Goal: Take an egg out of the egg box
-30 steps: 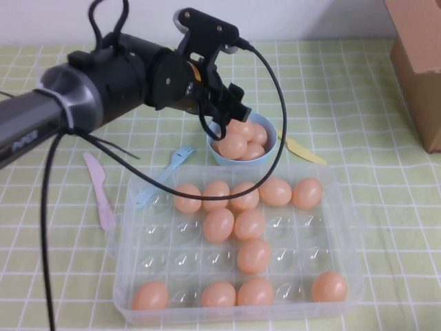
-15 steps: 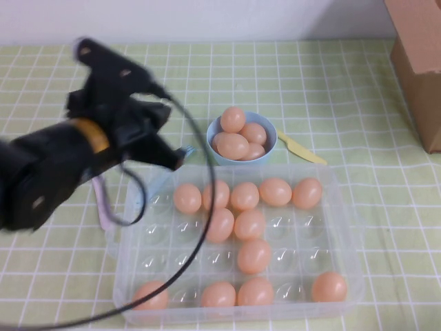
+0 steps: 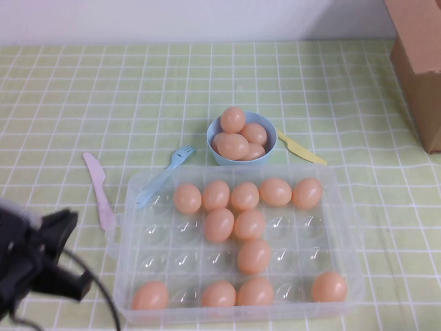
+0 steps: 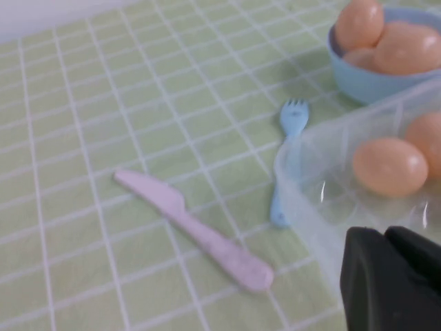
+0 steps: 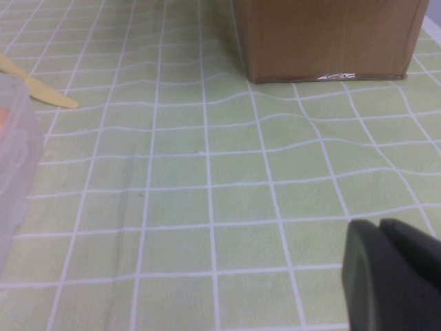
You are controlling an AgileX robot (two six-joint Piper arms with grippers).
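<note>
The clear plastic egg box (image 3: 131, 189) lies near the table's front and holds several peach-orange eggs, one at the back left (image 3: 187, 198). My left gripper (image 3: 63, 254) hangs at the near left corner, left of the box, shut and empty. In the left wrist view its black fingers (image 4: 386, 233) are pressed together beside the egg box wall (image 4: 310, 186), with an egg (image 4: 389, 166) behind that wall. My right gripper (image 5: 379, 222) is shut over bare cloth, off to the right of the box and out of the high view.
A light-blue bowl (image 3: 265, 155) of eggs stands just behind the box. A pink knife (image 3: 100, 193) and a blue fork (image 3: 162, 176) lie to its left, a yellow knife (image 3: 302, 148) behind its right. A cardboard box (image 3: 417, 62) stands at the far right.
My left arm has swung back from over the blue bowl to the near left corner. Its jaws have gone from open to shut, with nothing in them.
</note>
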